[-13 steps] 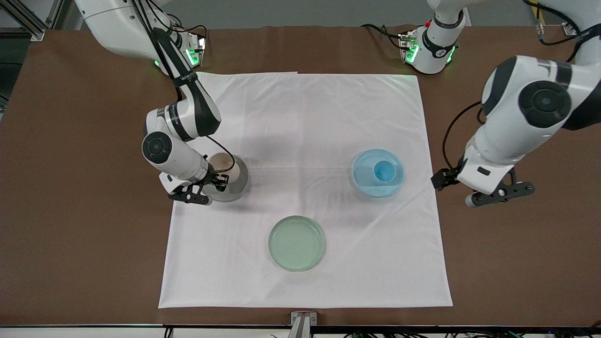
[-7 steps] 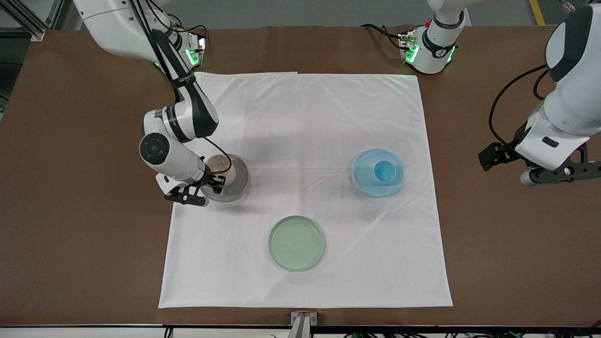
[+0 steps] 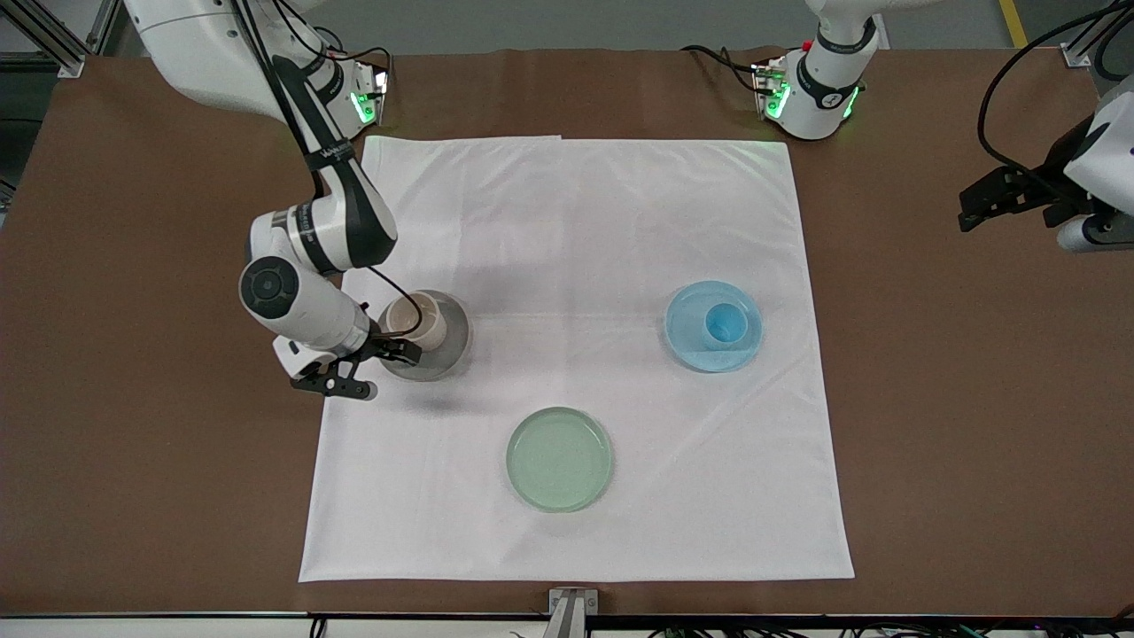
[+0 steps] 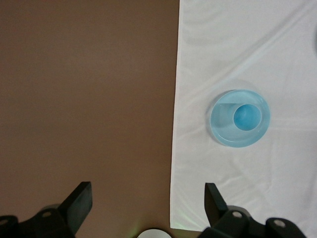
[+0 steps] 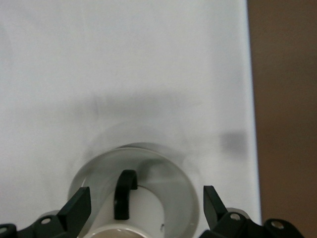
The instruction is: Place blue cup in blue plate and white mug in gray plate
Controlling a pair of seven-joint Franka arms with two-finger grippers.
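The white mug [image 3: 416, 322] with a black handle [image 5: 124, 194] stands upright in the gray plate [image 3: 450, 347] at the right arm's end of the white cloth. My right gripper [image 3: 383, 370] is open just above and beside the mug. In the right wrist view the mug [image 5: 148, 218] and the gray plate [image 5: 185, 181] lie between the spread fingers, which do not touch them. The blue cup [image 3: 725, 324] stands in the blue plate [image 3: 687, 341], and both show in the left wrist view [image 4: 247, 116] [image 4: 220, 130]. My left gripper [image 3: 1032, 213] is open and empty over the bare brown table.
A pale green plate [image 3: 559, 458] lies empty on the white cloth [image 3: 585, 221], nearer to the front camera than the other two plates. The brown table [image 3: 133, 399] surrounds the cloth. The arm bases stand along the table's edge farthest from the camera.
My left arm has swung away from the blue plate toward its own end of the table. My right gripper has drawn back from the mug, which stays in the gray plate.
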